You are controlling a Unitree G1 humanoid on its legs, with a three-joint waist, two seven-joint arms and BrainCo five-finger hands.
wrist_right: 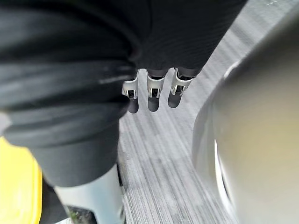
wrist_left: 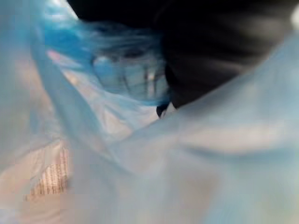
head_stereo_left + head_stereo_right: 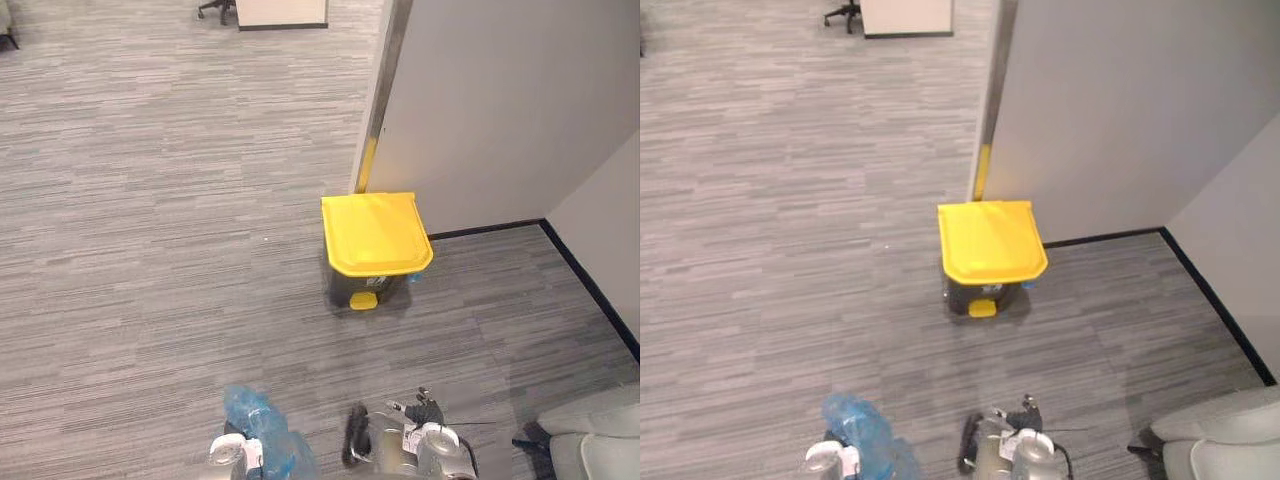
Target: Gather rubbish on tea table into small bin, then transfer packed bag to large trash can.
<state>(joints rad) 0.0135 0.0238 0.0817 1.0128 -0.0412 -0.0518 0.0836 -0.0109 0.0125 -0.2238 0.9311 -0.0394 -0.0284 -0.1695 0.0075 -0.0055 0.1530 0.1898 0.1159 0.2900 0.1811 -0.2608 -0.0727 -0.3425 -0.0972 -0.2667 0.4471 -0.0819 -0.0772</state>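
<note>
Well short of the closed yellow bin (image 3: pixel 375 235), you find the blue bag (image 3: pixel 262 425) at the left hand (image 3: pixel 230 452); its fingers grip it. Right hand (image 1: pixel 150 91) hangs nearby, loosely extended, holding nothing.

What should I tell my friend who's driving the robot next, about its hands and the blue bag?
Left hand: gripping the blue bag, low on the robot's left.
Right hand: fingers relaxed, holding nothing.
Large trash can: ahead by the wall, yellow lid shut, bag not in yet.
Left to do: walk up, open the lid, drop the bag in.
</note>
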